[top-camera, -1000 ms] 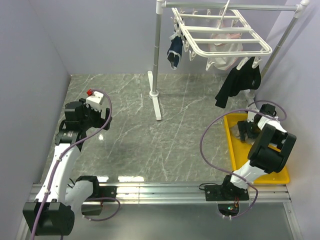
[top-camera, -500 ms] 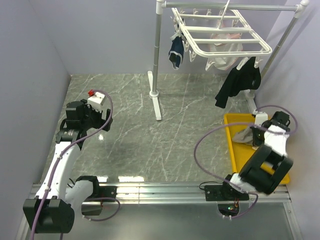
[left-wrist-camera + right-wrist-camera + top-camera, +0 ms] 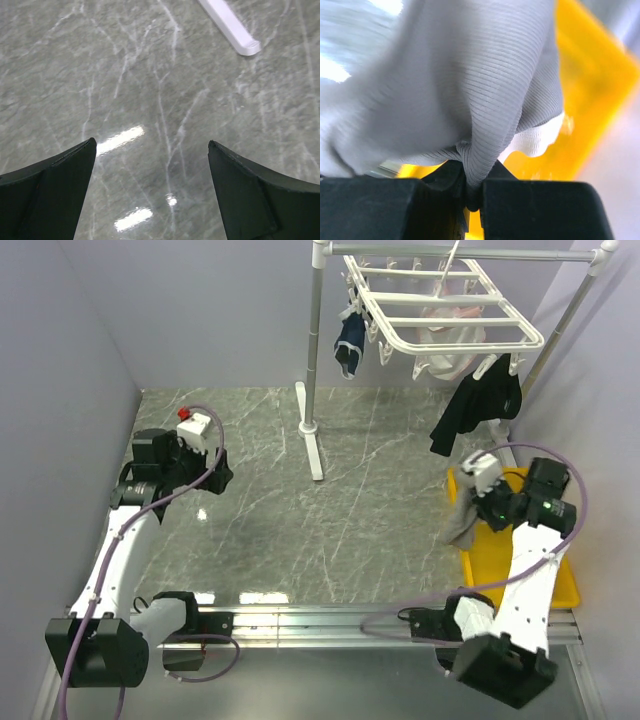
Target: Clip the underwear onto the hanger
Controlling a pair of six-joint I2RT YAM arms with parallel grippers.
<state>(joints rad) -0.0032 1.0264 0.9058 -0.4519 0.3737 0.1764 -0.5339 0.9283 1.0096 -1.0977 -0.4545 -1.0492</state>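
The grey-brown underwear (image 3: 463, 520) hangs bunched from my right gripper (image 3: 482, 502), lifted over the left edge of the yellow tray (image 3: 545, 580). In the right wrist view the ribbed fabric (image 3: 470, 90) is pinched between the shut jaws of that gripper (image 3: 473, 192), a pale band (image 3: 535, 140) showing at its edge. The white hanger (image 3: 440, 310) with crossbars and clips hangs from the pole at the top right, well above and behind. My left gripper (image 3: 205, 475) hovers over the left of the floor, its gripper (image 3: 150, 190) open and empty.
A grey metal pole stand (image 3: 312, 390) rises at centre back with its white foot (image 3: 230, 30). Navy briefs (image 3: 351, 343), a pink garment (image 3: 450, 335) and a black garment (image 3: 475, 405) hang from the hanger. Walls close in on both sides.
My right gripper closed on the underwear in the tray, then lifted it up and leftward to the tray's left edge. The left arm shifted slightly.
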